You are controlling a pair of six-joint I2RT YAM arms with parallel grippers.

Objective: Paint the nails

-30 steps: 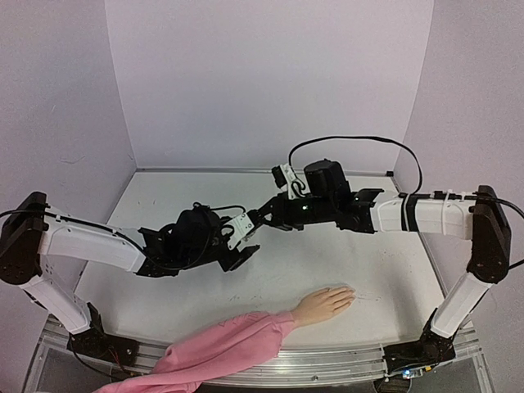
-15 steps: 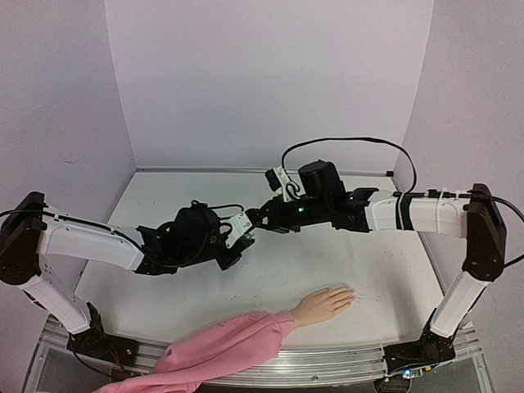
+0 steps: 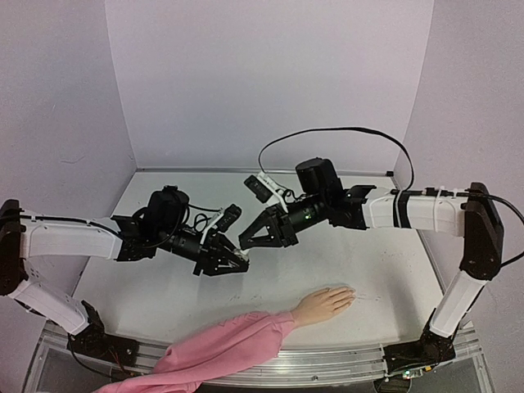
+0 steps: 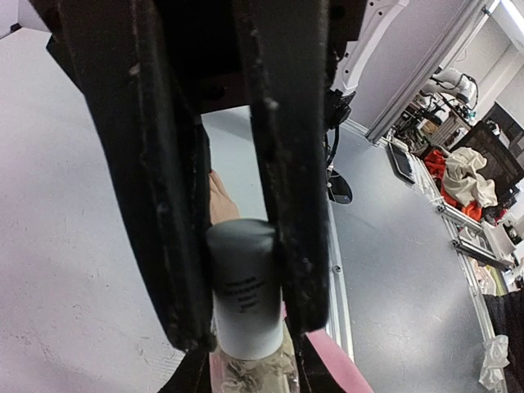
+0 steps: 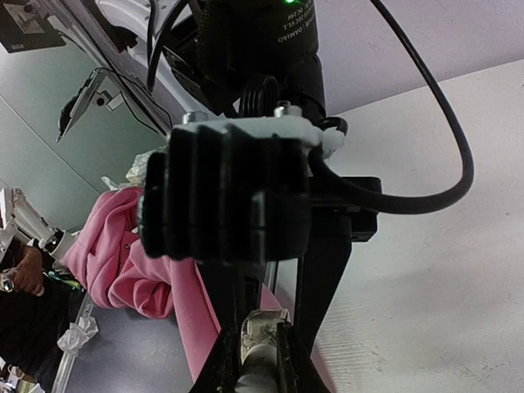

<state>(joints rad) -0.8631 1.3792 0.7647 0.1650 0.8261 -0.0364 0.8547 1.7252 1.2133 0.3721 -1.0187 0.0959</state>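
My left gripper (image 4: 246, 327), just open, now clamps the cap (image 4: 243, 286); my right gripper (image 5: 255, 354) pinches the bottle (image 5: 262, 329), so uncapping can begin.

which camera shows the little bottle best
The left wrist view: the bottle sits large and centred in the left claw, its grey cap and print showing. The right wrist view catches only a sliver at the bottom edge, in the right claw. In the top view it is tiny, mostly hidden where the claws meet.

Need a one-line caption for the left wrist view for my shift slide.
Left hand clamped on the grey cap of a small bottle; mannequin hand visible behind, between its fingers.
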